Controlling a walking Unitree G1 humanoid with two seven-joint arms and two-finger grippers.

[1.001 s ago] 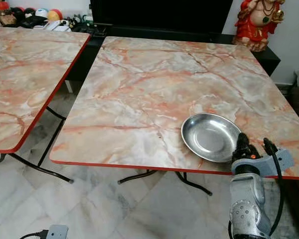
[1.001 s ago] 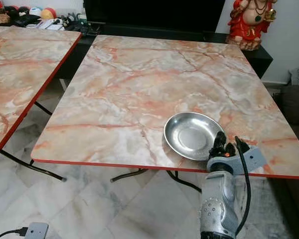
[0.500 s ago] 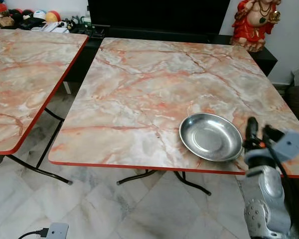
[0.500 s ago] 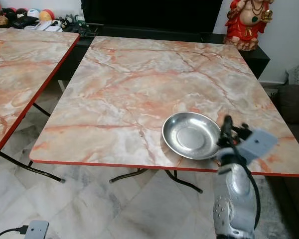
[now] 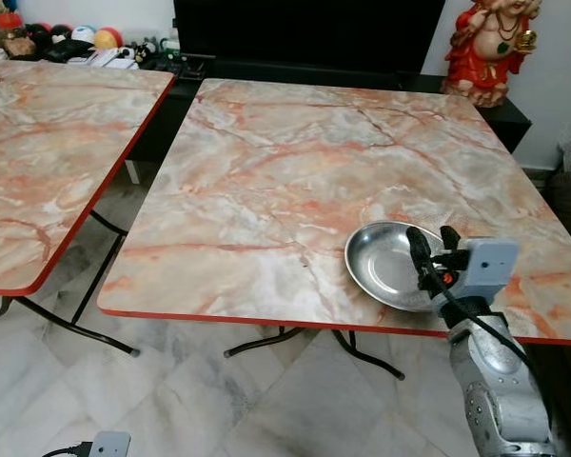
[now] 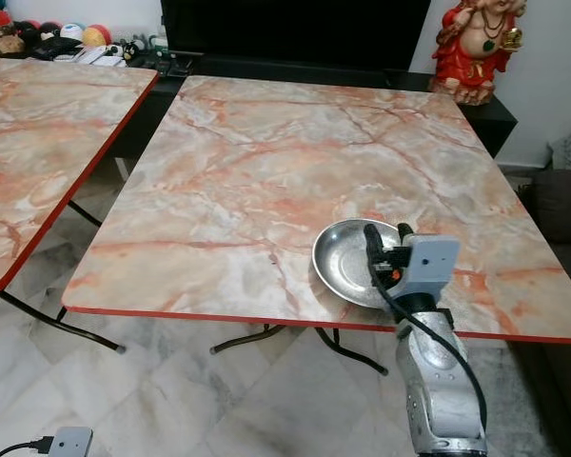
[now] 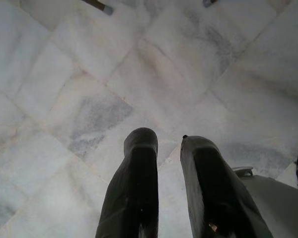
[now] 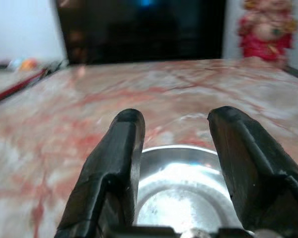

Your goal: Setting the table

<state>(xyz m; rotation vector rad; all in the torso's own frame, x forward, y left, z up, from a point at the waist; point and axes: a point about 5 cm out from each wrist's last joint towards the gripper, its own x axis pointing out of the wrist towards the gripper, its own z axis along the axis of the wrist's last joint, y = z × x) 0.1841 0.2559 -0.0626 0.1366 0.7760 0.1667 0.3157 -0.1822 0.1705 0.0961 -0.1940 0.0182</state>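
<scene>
1. Near the lower right of the head views, a shiny metal bowl (image 5: 390,265) sits on the marble-patterned table (image 5: 266,181), close to its red front edge.
2. The right gripper (image 5: 430,255) hovers over the bowl's right side, its jaws spread wide and holding nothing; the right wrist view shows the bowl (image 8: 181,186) lying between the two black fingers (image 8: 111,163).
3. The left gripper (image 7: 169,183) hangs over the pale marble floor (image 7: 89,74), its jaws parted by a narrow gap with nothing between them.
4. A second marble table (image 5: 48,143) stands at the left of the frame, apart from the first.
5. A red figurine (image 5: 485,43) stands on a dark cabinet at the upper right, beyond the table's far edge.
</scene>
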